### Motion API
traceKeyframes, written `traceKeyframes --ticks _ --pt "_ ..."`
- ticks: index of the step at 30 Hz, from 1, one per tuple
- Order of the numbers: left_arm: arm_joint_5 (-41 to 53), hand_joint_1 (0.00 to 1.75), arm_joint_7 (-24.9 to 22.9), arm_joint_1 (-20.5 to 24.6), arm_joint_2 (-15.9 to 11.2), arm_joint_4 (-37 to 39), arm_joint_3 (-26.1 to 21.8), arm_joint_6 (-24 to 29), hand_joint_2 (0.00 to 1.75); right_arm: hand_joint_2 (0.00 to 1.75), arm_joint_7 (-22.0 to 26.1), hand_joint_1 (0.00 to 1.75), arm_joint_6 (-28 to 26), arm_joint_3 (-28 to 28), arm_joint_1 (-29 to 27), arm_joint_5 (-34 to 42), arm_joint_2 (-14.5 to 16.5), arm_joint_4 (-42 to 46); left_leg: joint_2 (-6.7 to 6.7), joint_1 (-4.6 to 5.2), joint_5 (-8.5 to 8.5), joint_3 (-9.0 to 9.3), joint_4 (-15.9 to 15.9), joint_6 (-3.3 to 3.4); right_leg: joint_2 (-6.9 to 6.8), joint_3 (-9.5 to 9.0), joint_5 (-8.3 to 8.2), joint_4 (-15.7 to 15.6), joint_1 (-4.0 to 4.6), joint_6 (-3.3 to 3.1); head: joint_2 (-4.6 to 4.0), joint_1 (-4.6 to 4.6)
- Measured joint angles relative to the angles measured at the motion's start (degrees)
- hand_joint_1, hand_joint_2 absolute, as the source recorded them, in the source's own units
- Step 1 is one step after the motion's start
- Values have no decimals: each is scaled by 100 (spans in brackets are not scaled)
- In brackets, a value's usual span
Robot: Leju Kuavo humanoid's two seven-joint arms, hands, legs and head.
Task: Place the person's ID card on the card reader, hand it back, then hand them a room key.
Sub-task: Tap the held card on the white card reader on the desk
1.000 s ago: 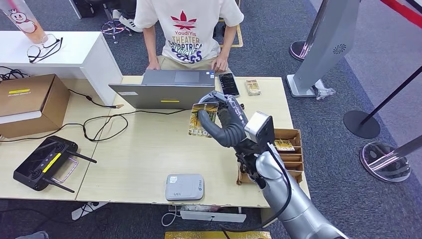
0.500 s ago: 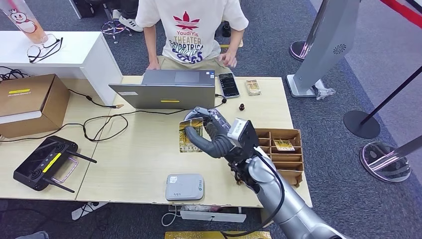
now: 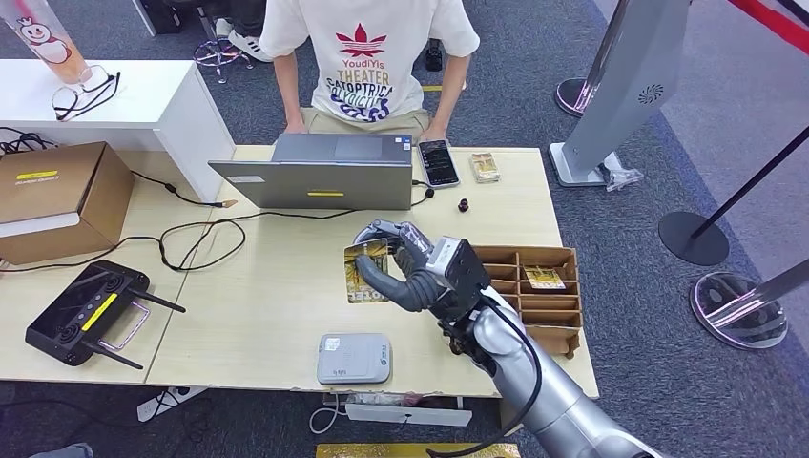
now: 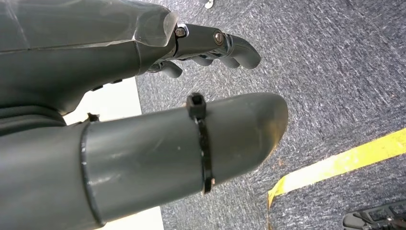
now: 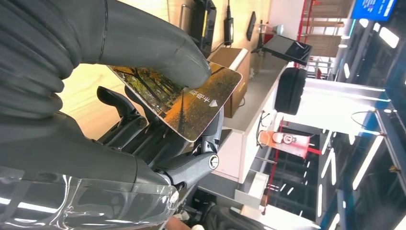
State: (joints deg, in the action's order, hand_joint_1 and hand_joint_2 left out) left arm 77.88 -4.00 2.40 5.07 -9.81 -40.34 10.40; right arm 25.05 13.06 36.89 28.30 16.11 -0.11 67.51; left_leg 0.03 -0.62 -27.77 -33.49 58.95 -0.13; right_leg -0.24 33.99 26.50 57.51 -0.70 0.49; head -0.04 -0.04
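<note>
Nearest the robot, at the front edge of the pale wooden surface (image 3: 258,315), lies a small grey card reader (image 3: 354,358), flat, with nothing on it.

Just beyond it, raised above the surface, the right hand (image 3: 405,272) pinches a card (image 3: 366,272) between its thick thumb and darker fingers. The card is printed with an autumn tree scene and small white lettering. It looks thin, light, stiff and glossy, so it could slide out of a loose pinch; the sound hold is on the two flat faces near one short end, as the hand has it, with the other end free to lay down or offer.

In the head view the card stands steeply tilted, its long axis roughly up and down, its printed face towards the robot. Whether it is the ID card or a room key is unclear.

To the right sits a brown compartmented tray (image 3: 534,286) with one similar card in a cell. Farther back stand a laptop (image 3: 315,172) and a phone (image 3: 439,162), and a person (image 3: 367,62) sits behind the surface.

The left hand (image 4: 143,120) hangs over grey carpet, fingers loosely curled, empty.
</note>
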Motion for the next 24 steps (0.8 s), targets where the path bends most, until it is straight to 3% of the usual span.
traceKeyframes --ticks 24 --pt "138 0 -12 14 60 0 36 26 0 175 -93 175 -73 317 -212 -337 -59 -696 0 0 0 0 0 0 0 0 0 0 0 0 0 0"
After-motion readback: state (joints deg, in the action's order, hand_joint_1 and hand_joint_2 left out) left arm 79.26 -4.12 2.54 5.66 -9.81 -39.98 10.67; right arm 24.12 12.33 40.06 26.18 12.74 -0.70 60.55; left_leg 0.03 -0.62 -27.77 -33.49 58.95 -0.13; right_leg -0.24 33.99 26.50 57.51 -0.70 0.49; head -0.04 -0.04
